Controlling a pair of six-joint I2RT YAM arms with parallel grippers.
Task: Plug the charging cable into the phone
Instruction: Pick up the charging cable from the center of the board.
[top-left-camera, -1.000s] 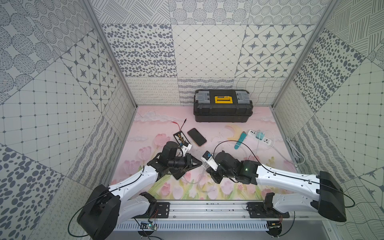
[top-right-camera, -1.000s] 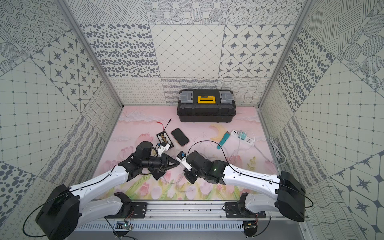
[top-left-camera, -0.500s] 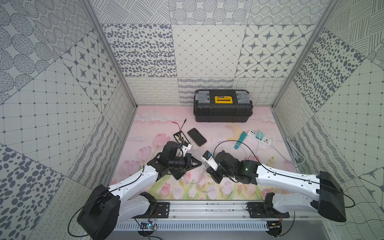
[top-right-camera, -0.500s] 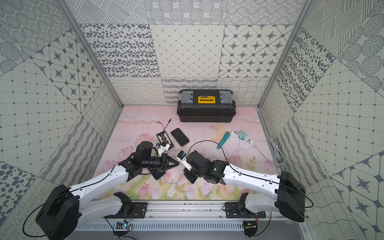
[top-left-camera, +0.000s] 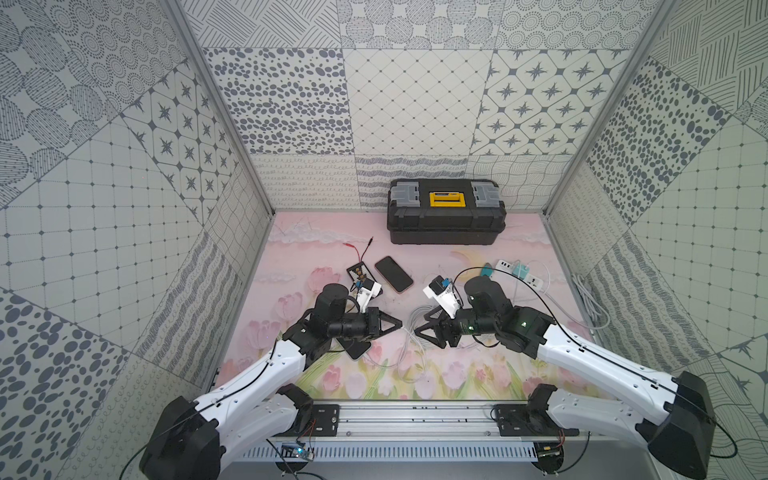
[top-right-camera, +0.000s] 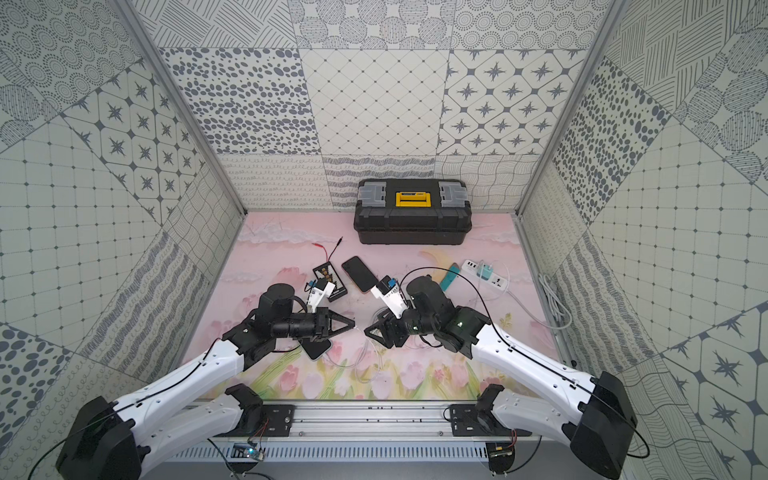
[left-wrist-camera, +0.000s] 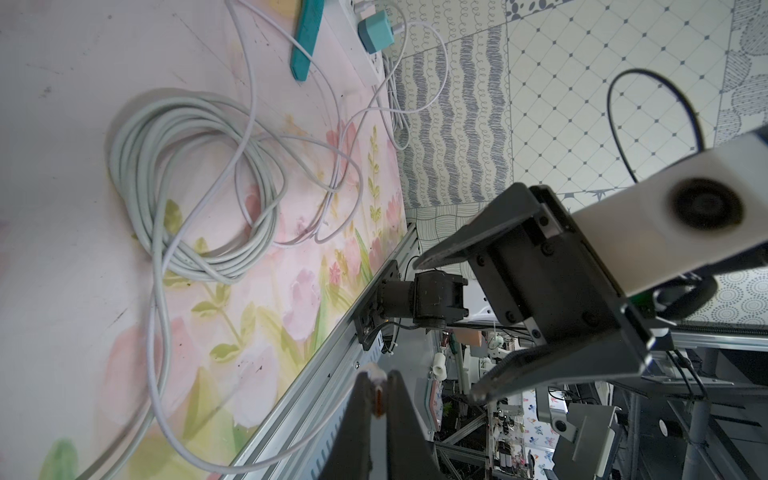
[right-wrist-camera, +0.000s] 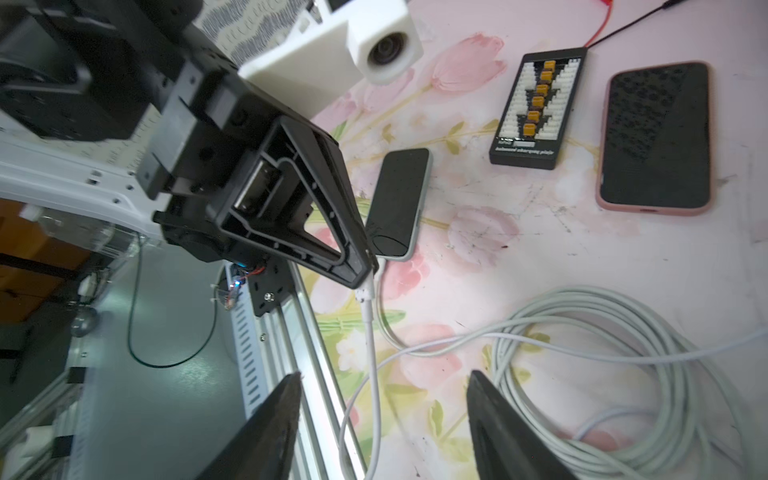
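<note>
My left gripper (left-wrist-camera: 377, 374) is shut on the white plug (left-wrist-camera: 376, 369) of the charging cable (right-wrist-camera: 374, 353), held above the mat near the front rail. The thin cable hangs from the plug and loops over the mat. My right gripper (right-wrist-camera: 385, 376) faces it a short way off, open, with nothing between its fingers. A phone in a pale case (right-wrist-camera: 399, 203) lies flat under the left arm, partly hidden in both top views (top-left-camera: 358, 350). A second phone in a pink case (top-left-camera: 393, 274) lies further back.
A grey cable coil (right-wrist-camera: 623, 374) lies by the right gripper. Behind are a black connector board (top-left-camera: 360, 272), a black toolbox (top-left-camera: 446, 218), and a power strip (top-left-camera: 519, 274) with a teal charger (left-wrist-camera: 376, 31). The metal rail (top-left-camera: 415, 419) borders the mat's front.
My right gripper has opened and let go of the cable end. The left gripper has stayed shut on the plug. The right arm has shifted noticeably.
</note>
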